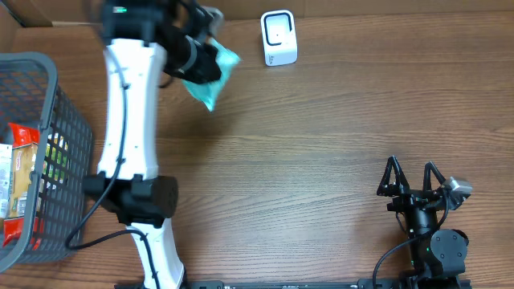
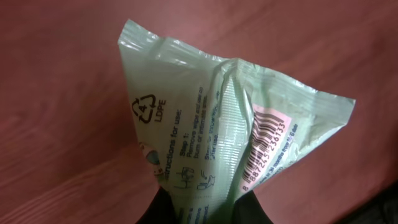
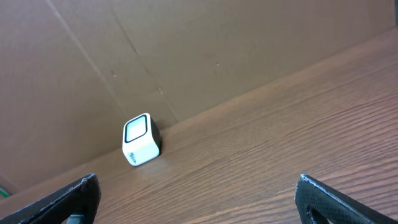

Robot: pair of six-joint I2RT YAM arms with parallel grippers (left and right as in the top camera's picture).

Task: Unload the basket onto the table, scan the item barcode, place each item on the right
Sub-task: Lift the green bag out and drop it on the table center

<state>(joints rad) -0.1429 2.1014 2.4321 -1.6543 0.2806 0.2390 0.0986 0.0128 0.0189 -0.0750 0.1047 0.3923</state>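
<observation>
Green packet [image 2: 205, 137]: pale green plastic film, pinched at one end by the left claw [image 1: 199, 63]. The claw is closed hard on it, and two dark fingers [image 2: 158, 210] show at the bottom edge of the left wrist view with the film gathered between them. The rest of the packet fans out away from the claw.

Printed side faces the left wrist camera: recycling triangle marked LDPE, a block of instructions for use, small pictograms. The barcode [image 2: 264, 146] sits on a pale pink label on the right half of that face. It runs at a slant and lies beside a fold in the film, and the digits under it are only partly legible.

Overhead: the packet is at the far left part of the bench [image 1: 321, 144], at the end of the white left arm [image 1: 132, 104]. The scanner [image 1: 279, 38], a small white box with a dark-rimmed window, stands to the right of the packet at the far edge, against the cardboard wall [image 3: 186, 50]. Packet and scanner are apart, not touching. Which way the barcode faces relative to the scanner window I cannot tell.

Right claw [image 1: 412, 178]: fully open, nothing between its fingers, at the near right corner, well apart from the scanner, which shows far off in its wrist view.

Grey mesh basket [image 1: 48, 72] at the left edge holds red and orange packages [image 1: 20, 160].
</observation>
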